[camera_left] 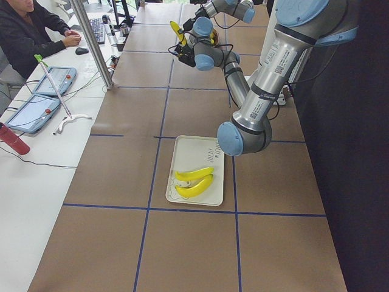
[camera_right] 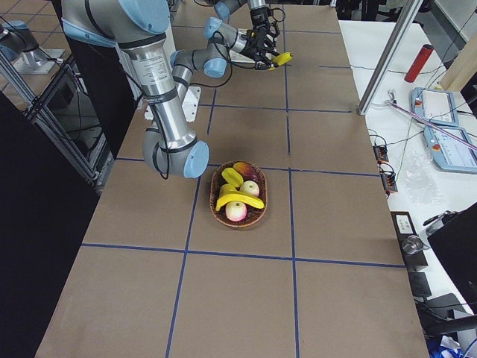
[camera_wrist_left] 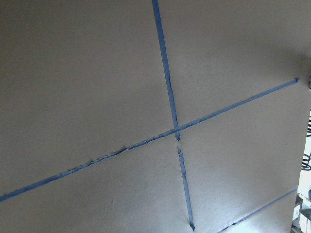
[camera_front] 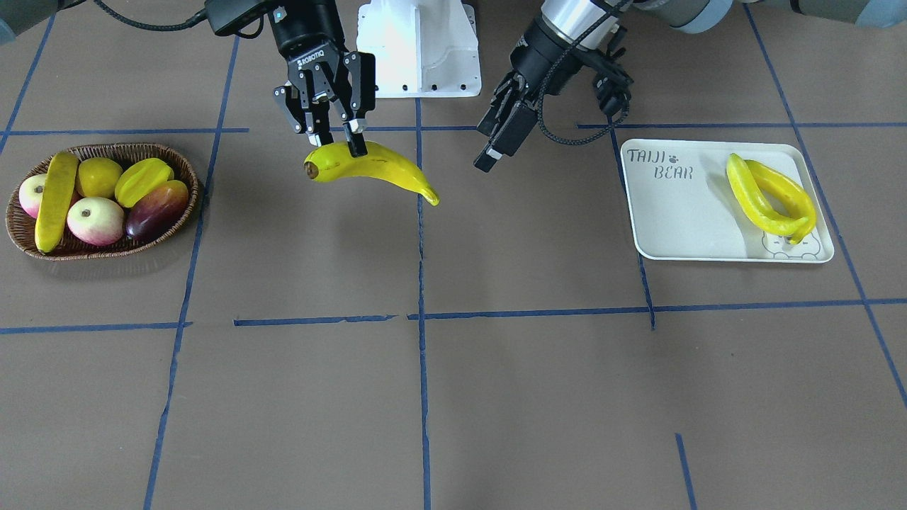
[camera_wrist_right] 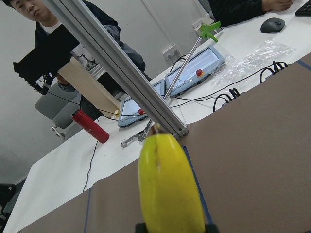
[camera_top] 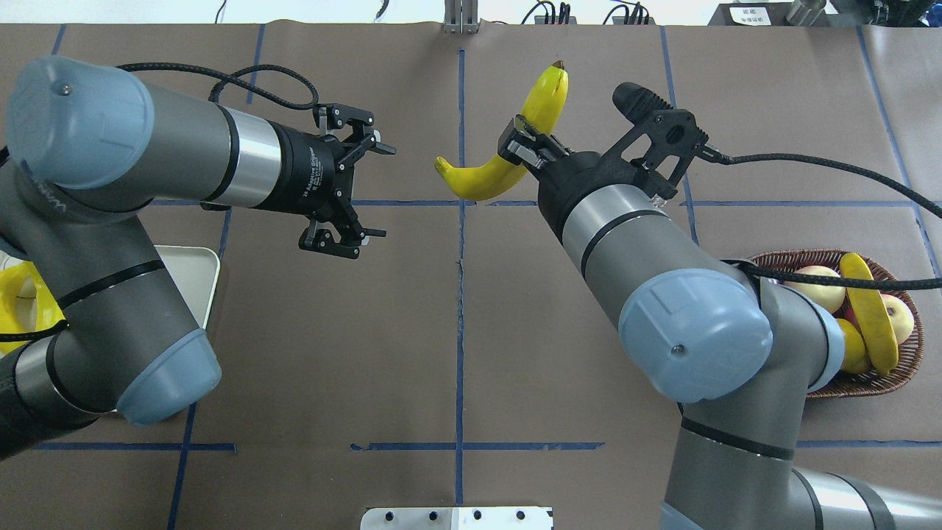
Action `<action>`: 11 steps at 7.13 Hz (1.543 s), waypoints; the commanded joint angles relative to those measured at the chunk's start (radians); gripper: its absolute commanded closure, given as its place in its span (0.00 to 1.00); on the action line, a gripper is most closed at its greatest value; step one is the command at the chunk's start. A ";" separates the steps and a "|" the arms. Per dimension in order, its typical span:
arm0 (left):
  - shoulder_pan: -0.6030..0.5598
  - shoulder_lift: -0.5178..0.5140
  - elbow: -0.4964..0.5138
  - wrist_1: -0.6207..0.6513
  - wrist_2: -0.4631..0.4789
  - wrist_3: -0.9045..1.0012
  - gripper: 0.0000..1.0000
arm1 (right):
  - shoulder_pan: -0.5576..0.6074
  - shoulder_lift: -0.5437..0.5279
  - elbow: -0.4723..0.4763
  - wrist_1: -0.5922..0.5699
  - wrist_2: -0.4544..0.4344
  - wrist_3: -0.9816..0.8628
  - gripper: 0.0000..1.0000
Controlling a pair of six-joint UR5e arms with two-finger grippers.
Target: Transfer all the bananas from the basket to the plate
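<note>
Banana | pinched in right gripper, hanging beneath | left gripper spread

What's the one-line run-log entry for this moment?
right gripper: shut on curved yellow banana, aloft mid-table | left gripper: open, empty | off-white rectangular tray: two bananas | dark woven wicker basket: one banana

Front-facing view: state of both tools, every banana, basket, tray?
right tool, shut on held banana
left tool, open, empty
held banana, lifted, mid-air
basket banana, lying in wicker basket across other fruit
tray bananas, two, lying on tray
</note>
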 commanded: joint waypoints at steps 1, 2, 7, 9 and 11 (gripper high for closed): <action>0.003 -0.061 0.056 -0.008 0.018 -0.057 0.00 | -0.059 0.027 -0.004 -0.003 -0.063 0.001 1.00; 0.018 -0.088 0.084 -0.006 0.026 -0.060 0.00 | -0.079 0.035 -0.007 -0.003 -0.092 0.001 1.00; 0.081 -0.121 0.095 -0.006 0.068 -0.086 0.31 | -0.090 0.053 -0.021 -0.005 -0.097 0.001 1.00; 0.078 -0.111 0.092 -0.008 0.063 -0.081 1.00 | -0.090 0.053 -0.018 -0.005 -0.097 0.000 0.98; 0.065 -0.111 0.093 -0.019 0.060 -0.086 1.00 | -0.091 0.053 -0.010 0.001 -0.094 0.000 0.50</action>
